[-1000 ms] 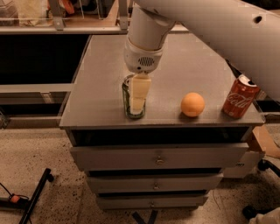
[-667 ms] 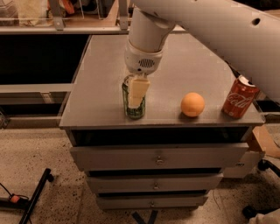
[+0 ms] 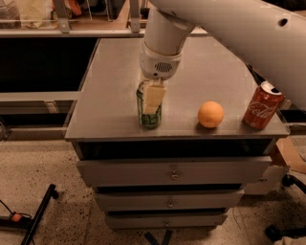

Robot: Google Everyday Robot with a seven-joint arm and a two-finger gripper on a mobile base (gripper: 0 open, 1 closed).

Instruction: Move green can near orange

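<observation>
The green can (image 3: 152, 119) stands upright near the front edge of the grey cabinet top (image 3: 110, 91), left of centre. My gripper (image 3: 149, 107) comes down from above and sits over the can. One pale finger (image 3: 154, 98) lies against the can's front, and the other is hidden behind it. The fingers are closed on the can. The orange (image 3: 211, 114) rests on the same top, about a can's height to the right of the green can and apart from it.
A red cola can (image 3: 263, 106) stands at the front right corner, right of the orange. The top belongs to a drawer cabinet (image 3: 172, 172). My white arm (image 3: 229, 28) crosses the upper right. A shelf with clutter (image 3: 71, 14) is behind.
Almost nothing has moved. The gripper stays over the green can at the same spot, and the orange and the cola can have not moved.
</observation>
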